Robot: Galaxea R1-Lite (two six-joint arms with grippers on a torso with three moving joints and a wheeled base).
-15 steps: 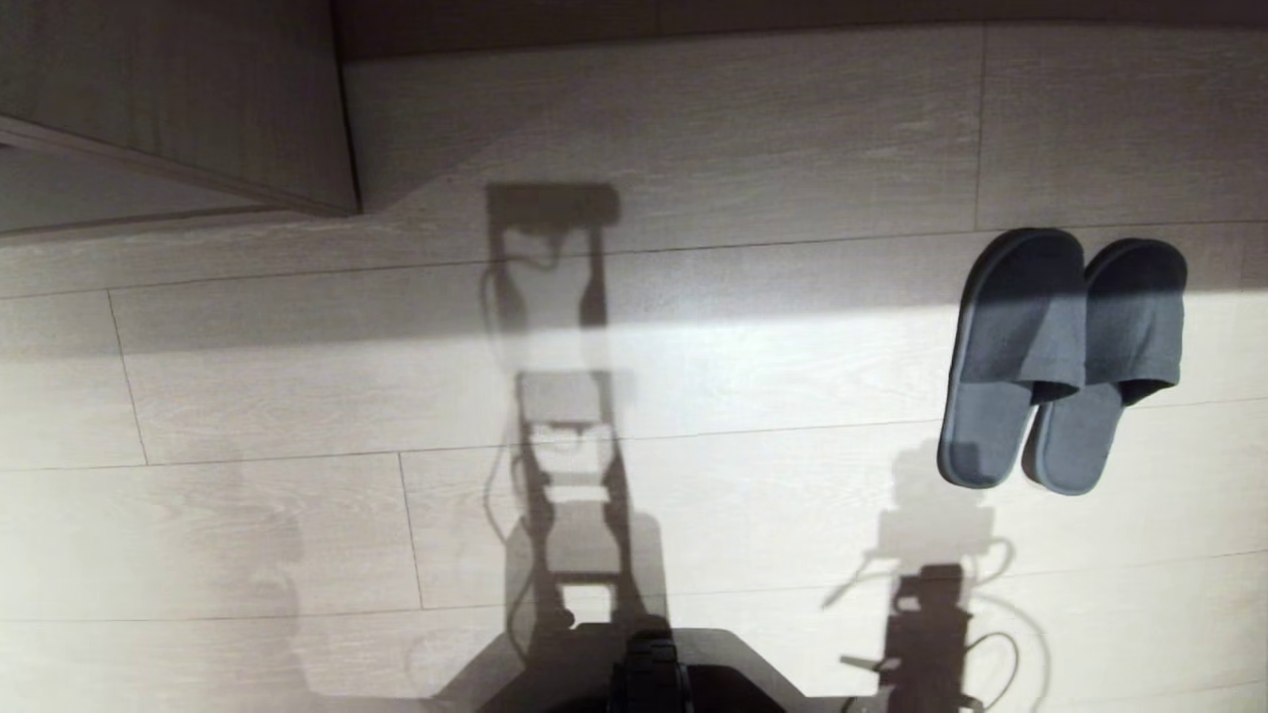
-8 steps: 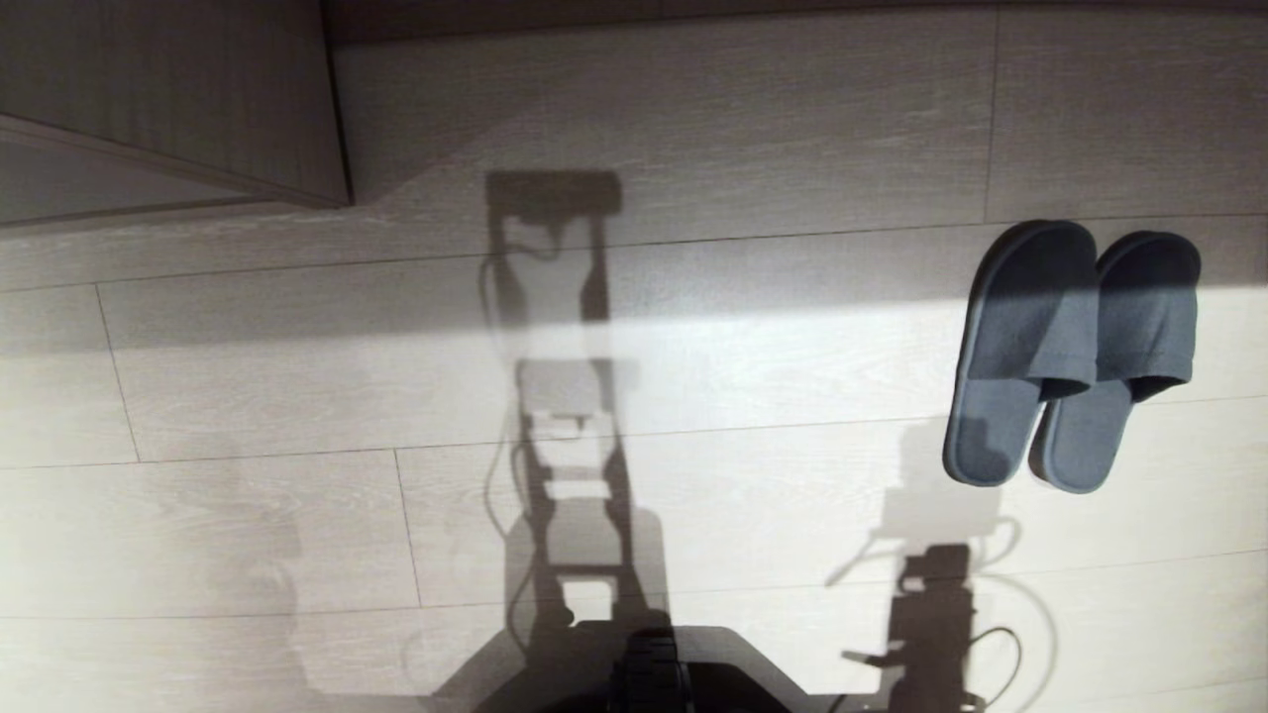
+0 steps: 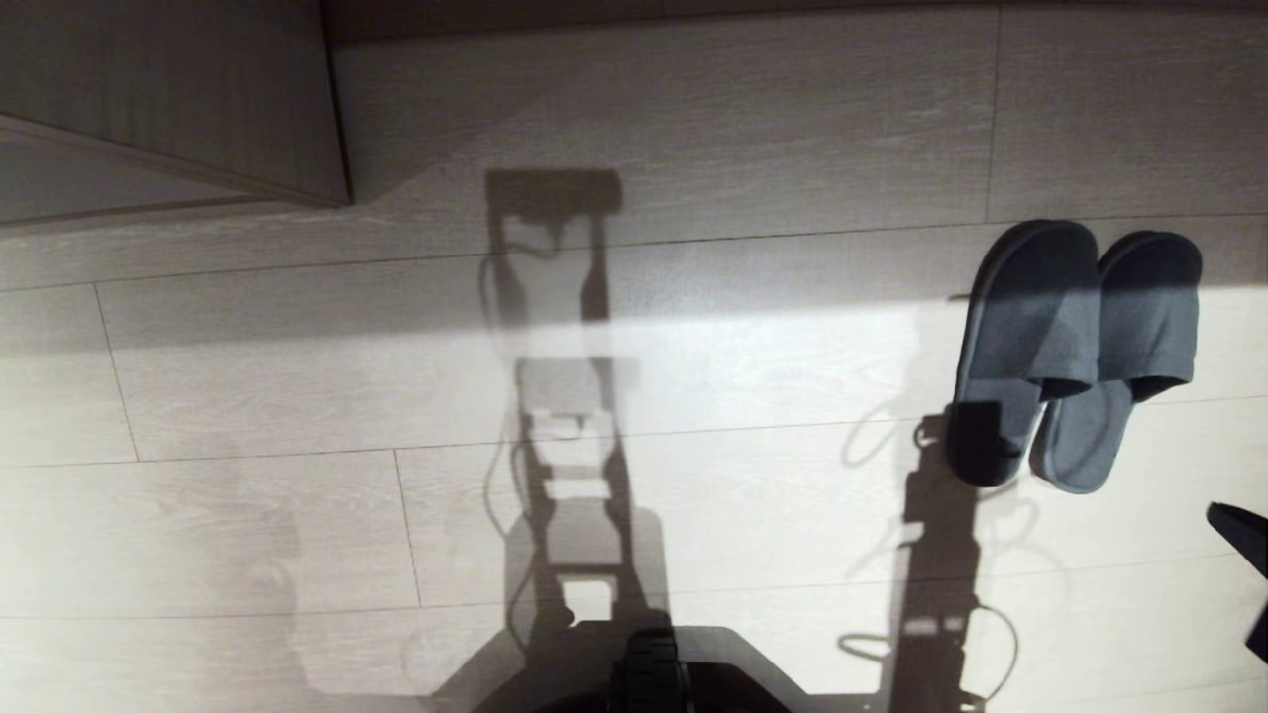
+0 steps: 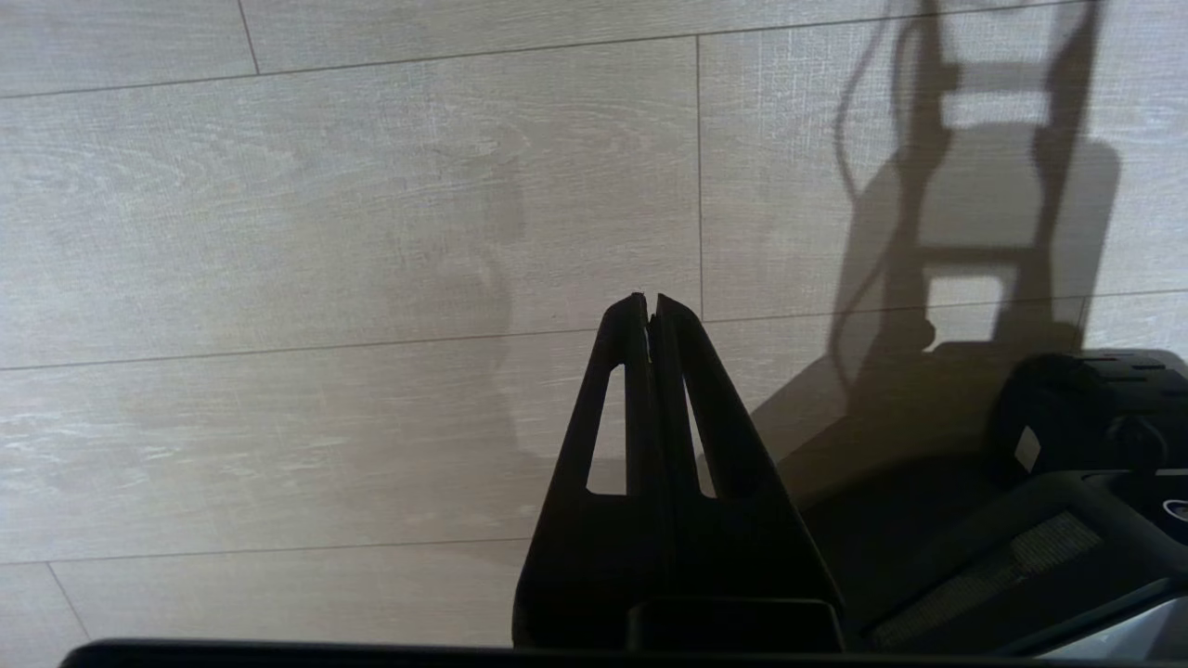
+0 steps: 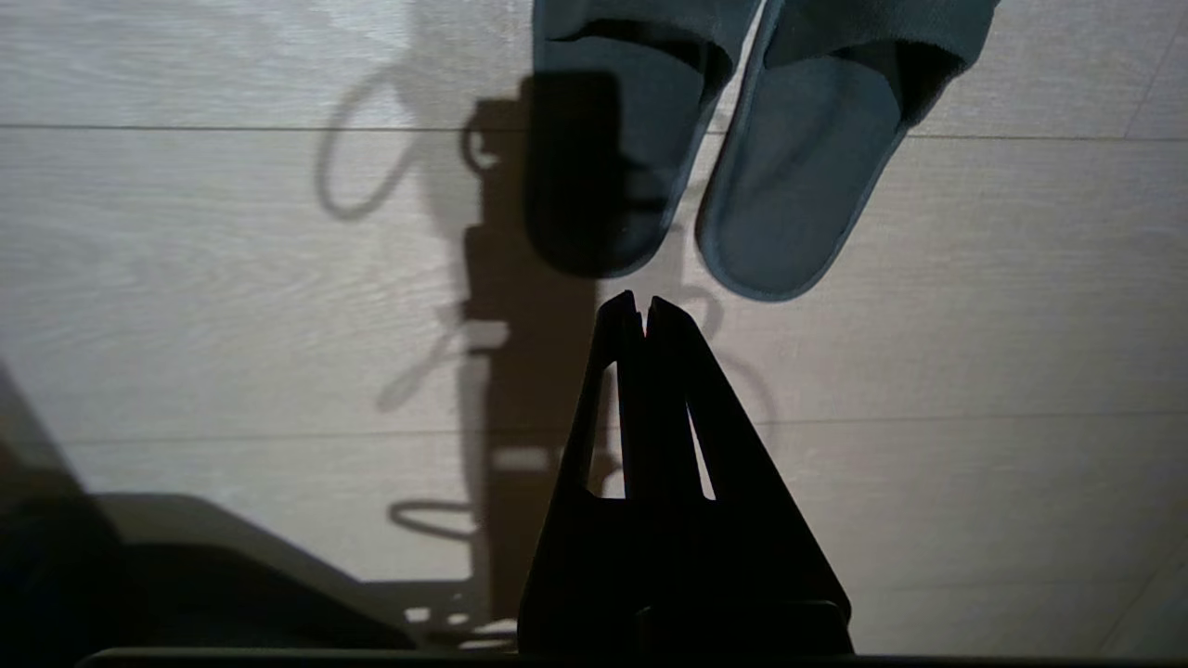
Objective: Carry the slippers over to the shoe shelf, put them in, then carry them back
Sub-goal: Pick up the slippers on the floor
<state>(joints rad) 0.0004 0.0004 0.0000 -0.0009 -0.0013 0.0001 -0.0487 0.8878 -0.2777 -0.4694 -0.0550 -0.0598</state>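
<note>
slippers: parked side by side on the floor, toes away from the robot, heels open toward it, so easily reached.
right gripper: pinched closed, nothing held, lined up just short of the heels, likely for a pickup.
left gripper: closed too, empty, kept aside over bare floor.

Two grey-blue slippers lie as one pair just ahead of the right gripper; two grippers show, the left gripper being the second, plus one wooden cabinet corner
</note>
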